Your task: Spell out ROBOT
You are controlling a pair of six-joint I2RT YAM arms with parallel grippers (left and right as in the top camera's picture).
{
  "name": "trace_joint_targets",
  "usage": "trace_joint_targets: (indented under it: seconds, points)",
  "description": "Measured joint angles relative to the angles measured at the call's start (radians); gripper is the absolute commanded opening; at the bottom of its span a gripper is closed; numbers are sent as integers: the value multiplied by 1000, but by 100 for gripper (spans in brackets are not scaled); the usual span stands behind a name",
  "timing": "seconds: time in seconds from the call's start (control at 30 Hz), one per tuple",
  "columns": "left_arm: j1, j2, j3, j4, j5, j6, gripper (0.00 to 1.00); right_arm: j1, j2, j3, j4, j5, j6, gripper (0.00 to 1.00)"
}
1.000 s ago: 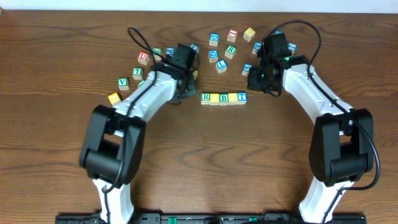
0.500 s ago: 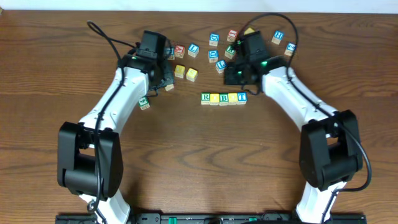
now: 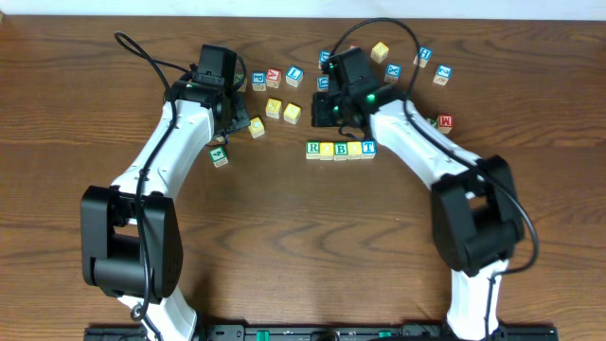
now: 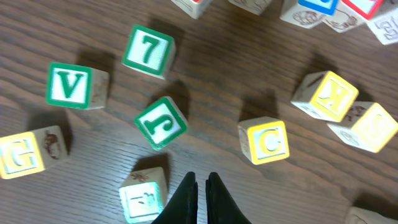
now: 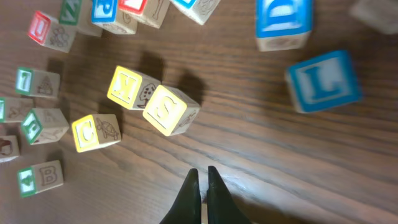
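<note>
- Five letter cubes are being shown touching side by side in one straight ROBOT row (image 3: 340, 149) at mid-counter. The row is running from a green R (image 3: 312, 148) to a blue T (image 3: 368, 147), with yellow and green faces between.
- Two end effectors are being held above the wood. The left end effector (image 4: 200, 182) and the right end effector (image 5: 200, 175) each have their fingers pressed together, pinching nothing.
- Three loose yellow cubes (image 3: 274, 107) are being left between the two arms, behind the row and apart from it.
- Four green cubes are being seen near the left fingers, among them a 7 (image 4: 148, 51), a V (image 4: 68, 86) and a J (image 4: 161, 122).
- One counter (image 3: 284, 237) of dark brown wood grain is being used, with a pale strip along its far edge.
- Other cubes are being seen scattered along the far side, among them a blue L (image 5: 323, 81) and a red M (image 3: 444, 122) beside the right arm.
</note>
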Motion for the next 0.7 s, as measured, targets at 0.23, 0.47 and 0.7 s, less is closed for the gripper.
trace_joint_targets:
  seconds: [0.23, 0.47, 0.7]
  points:
    - [0, 0, 0, -5, -51, 2, 8, 38, 58, 16, -35, -6, 0, 1]
    - [0, 0, 0, -28, -66, 2, 8, 40, 65, 21, -47, -6, 26, 1]
    - [0, 0, 0, -35, -69, 2, 7, 40, 84, 21, -79, -20, 51, 1]
